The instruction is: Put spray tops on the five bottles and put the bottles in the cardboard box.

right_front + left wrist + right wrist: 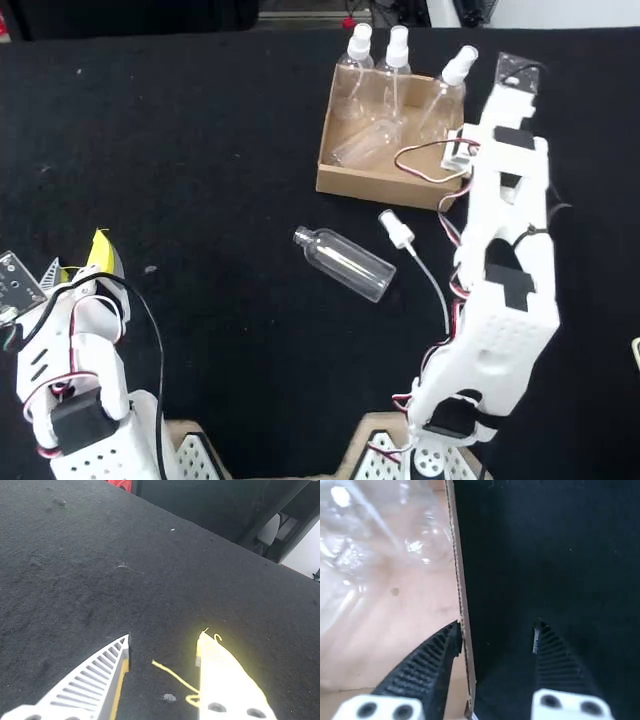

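The cardboard box (385,182) sits at the back of the table. Three clear bottles with white spray tops (396,62) stand inside it, and another clear bottle (365,145) lies on its floor. One uncapped bottle (343,262) lies on the black mat in front of the box, with a loose spray top (398,230) and its tube just to its right. My right gripper (510,85) hangs open by the box's right side. In the right wrist view the right gripper (497,625) straddles the box wall (461,600). My left gripper (75,262) is open and empty over bare mat at the front left, as the left gripper (165,636) shows.
Black mat (200,150) covers the table. The right arm's body (500,300) stretches along the right side, with loose cables (430,165) hanging over the box's front right corner. Clear bottle plastic (360,525) lies over the box floor (395,630).
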